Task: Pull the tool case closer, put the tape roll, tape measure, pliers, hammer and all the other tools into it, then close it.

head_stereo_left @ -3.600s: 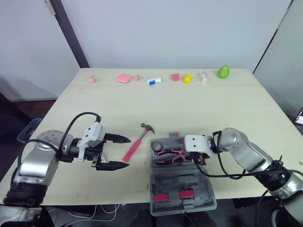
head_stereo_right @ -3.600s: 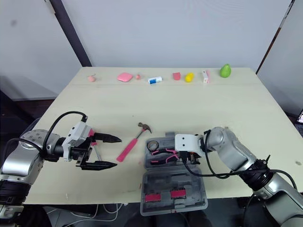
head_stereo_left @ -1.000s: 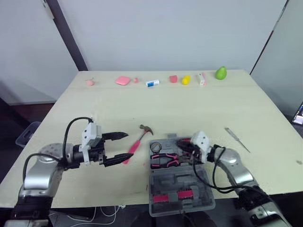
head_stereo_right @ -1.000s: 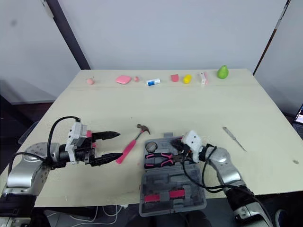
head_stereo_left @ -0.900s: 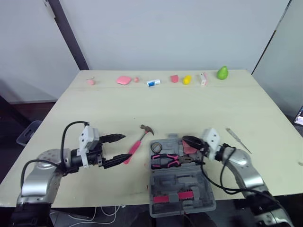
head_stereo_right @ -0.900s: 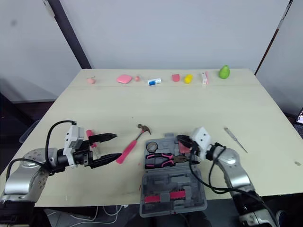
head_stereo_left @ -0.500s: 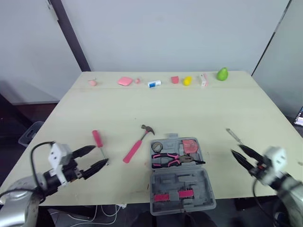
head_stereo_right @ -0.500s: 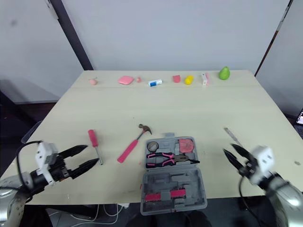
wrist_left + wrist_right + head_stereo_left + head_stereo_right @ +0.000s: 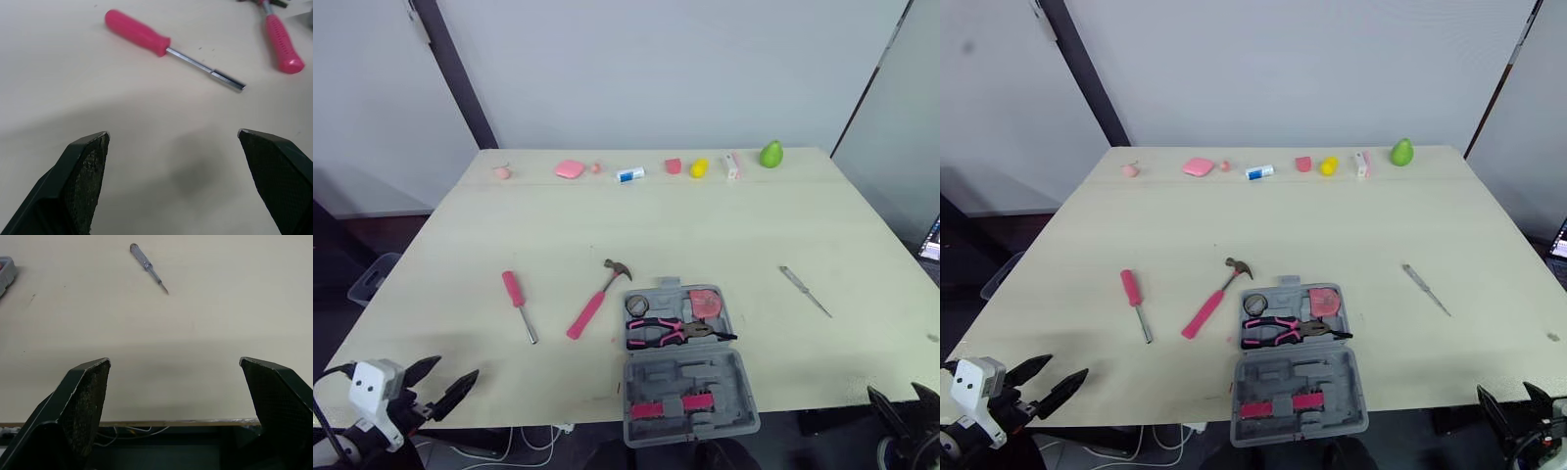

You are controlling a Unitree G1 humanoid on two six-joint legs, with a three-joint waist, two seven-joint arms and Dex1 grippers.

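Left claw (image 9: 455, 368) and right claw (image 9: 898, 392) both spread wide, empty, by near edge of table (image 9: 724, 225) — tool case (image 9: 685, 379) open, hammer (image 9: 592, 308) outside.

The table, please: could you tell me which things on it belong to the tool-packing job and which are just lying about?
For the job: open tool case with pliers, tape roll and tape measure inside; hammer, pink screwdriver and slim screwdriver outside it.
Just lying about, along the far edge: green pear, yellow toy, blue-and-white packet, pink pad.
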